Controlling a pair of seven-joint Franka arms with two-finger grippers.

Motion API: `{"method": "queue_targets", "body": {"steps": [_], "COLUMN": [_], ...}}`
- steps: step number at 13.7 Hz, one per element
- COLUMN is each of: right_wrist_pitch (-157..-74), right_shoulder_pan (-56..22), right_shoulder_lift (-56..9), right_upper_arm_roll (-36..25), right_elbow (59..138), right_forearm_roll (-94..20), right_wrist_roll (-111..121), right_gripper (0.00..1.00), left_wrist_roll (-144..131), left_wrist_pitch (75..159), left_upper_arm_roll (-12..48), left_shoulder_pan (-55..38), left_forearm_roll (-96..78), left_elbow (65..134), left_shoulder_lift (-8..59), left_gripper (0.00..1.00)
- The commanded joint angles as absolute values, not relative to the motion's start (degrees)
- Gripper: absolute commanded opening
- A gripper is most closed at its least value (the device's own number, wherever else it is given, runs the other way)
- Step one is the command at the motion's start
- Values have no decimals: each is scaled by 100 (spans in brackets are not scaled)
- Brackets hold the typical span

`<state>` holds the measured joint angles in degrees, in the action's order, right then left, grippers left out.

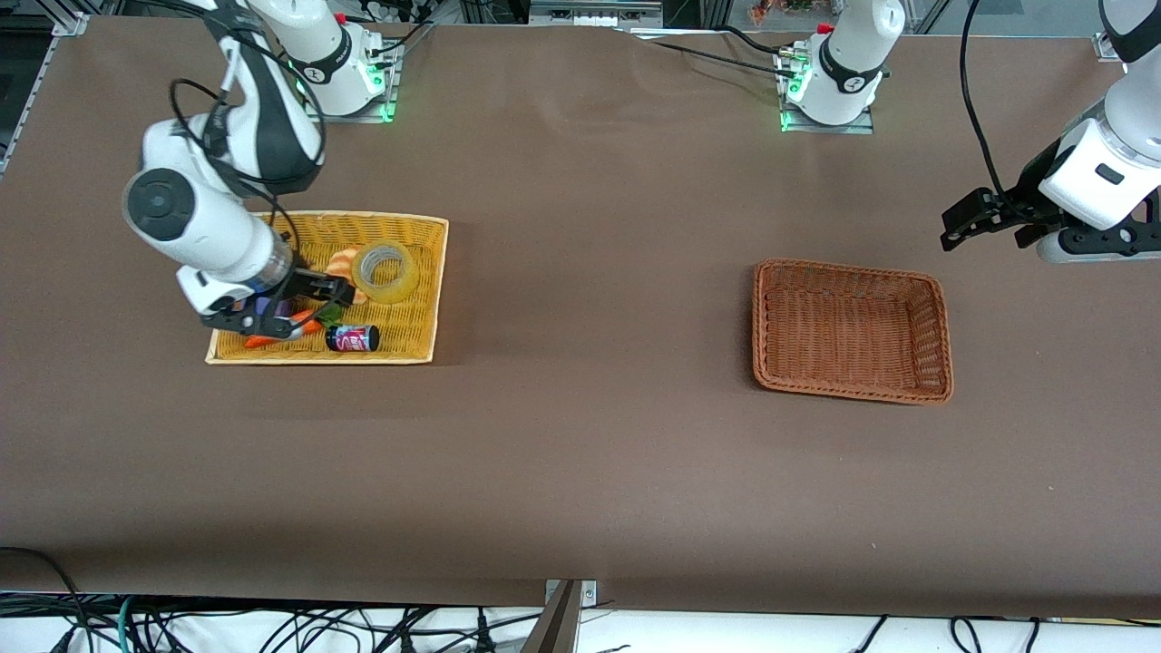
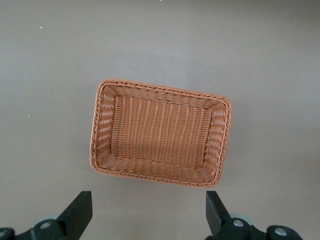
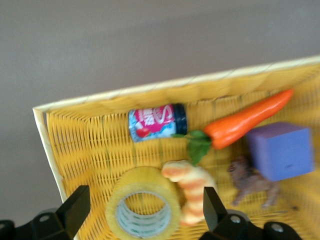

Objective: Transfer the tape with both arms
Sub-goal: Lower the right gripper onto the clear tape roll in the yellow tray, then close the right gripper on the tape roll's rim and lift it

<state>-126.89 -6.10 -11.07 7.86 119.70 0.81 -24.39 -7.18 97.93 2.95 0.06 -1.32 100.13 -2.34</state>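
The tape [image 1: 385,270] is a yellowish ring with a grey core. It lies in the yellow wicker basket [image 1: 436,299] at the right arm's end of the table, against a striped croissant toy [image 1: 342,262]. My right gripper [image 1: 304,307] is open and is moving well above this basket. In the right wrist view the tape [image 3: 145,207] sits between the open fingers [image 3: 77,202], untouched. My left gripper [image 1: 984,227] is open and empty, up over the table at the left arm's end, beside the brown wicker basket [image 1: 758,317].
The yellow basket [image 3: 125,92] also holds a small can [image 3: 155,122], a toy carrot [image 3: 245,122], a purple cube [image 3: 282,150], a brown animal figure [image 3: 252,182] and the croissant toy [image 3: 192,187]. The brown basket [image 2: 100,125] holds nothing.
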Motion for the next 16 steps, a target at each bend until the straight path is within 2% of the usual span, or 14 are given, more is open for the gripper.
{"method": "queue_targets", "body": {"steps": [1, 10, 16], "right_wrist_pitch": [-13331, -14255, -14835], "right_shoulder_pan": [-571, -1019, -1028], "right_shoulder_lift": [-879, -1168, -1432], "right_upper_arm_roll": [1133, 1257, 1257], "right_elbow": [12637, 13219, 13491], "right_forearm_roll": [167, 176, 176], "right_wrist_roll": [-2987, -3849, -3867], "right_gripper": [100, 100, 100], "left_wrist_roll": [-580, -580, -571], "left_wrist_pitch": [9659, 9659, 9659], "left_upper_arm_roll": [290, 272, 272], "left_shoulder_pan": [35, 35, 35], "left_forearm_roll": [-202, -202, -202], "left_elbow": [9835, 9835, 9844], "left_shoulder_lift": [-158, -158, -158], "left_gripper": [100, 100, 100]}}
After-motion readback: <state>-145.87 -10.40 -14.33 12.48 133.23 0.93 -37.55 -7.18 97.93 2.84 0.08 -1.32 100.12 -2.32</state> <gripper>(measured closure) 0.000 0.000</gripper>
